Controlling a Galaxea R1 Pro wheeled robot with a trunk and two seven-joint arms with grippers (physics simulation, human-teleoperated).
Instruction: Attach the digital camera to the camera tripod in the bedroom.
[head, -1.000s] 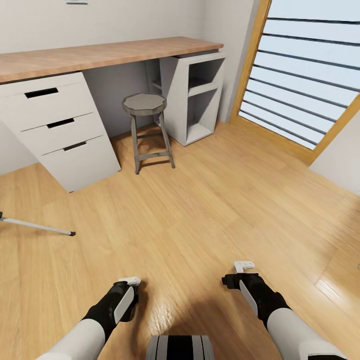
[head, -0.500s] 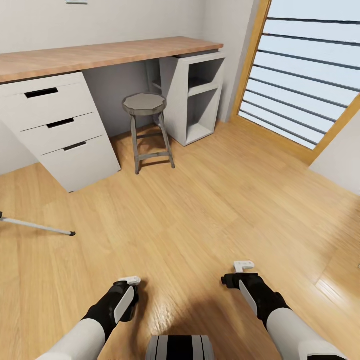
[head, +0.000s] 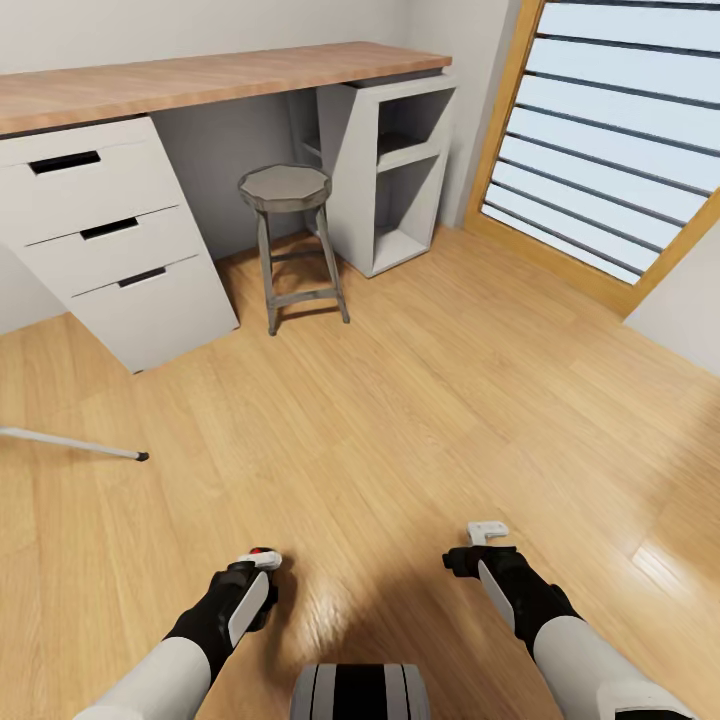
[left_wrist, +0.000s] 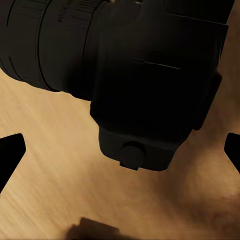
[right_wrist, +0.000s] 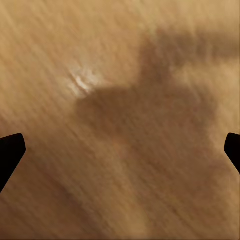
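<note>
The digital camera (left_wrist: 150, 75), matte black with a lens barrel, hangs above the wood floor between the fingers of my left gripper (left_wrist: 120, 152). In the head view its red button (head: 260, 551) peeks out at my left gripper (head: 258, 562), low and left of centre. My right gripper (head: 487, 535) is open, low on the right, with only floor between its fingertips (right_wrist: 10, 152). One silver-white leg of the camera tripod (head: 70, 443), tipped with a black foot, reaches in from the left edge; the rest of the tripod is out of view.
A wood-topped desk (head: 200, 75) runs along the far wall, with white drawers (head: 110, 240) on the left and an open white shelf unit (head: 390, 170) on the right. A grey stool (head: 287, 190) stands between them. A wood-framed slatted panel (head: 600, 130) fills the right.
The whole head view has shifted, so the camera moved: the desk and stool sit a little higher in the picture. The red button now shows at my left gripper. Both arms keep their pose.
</note>
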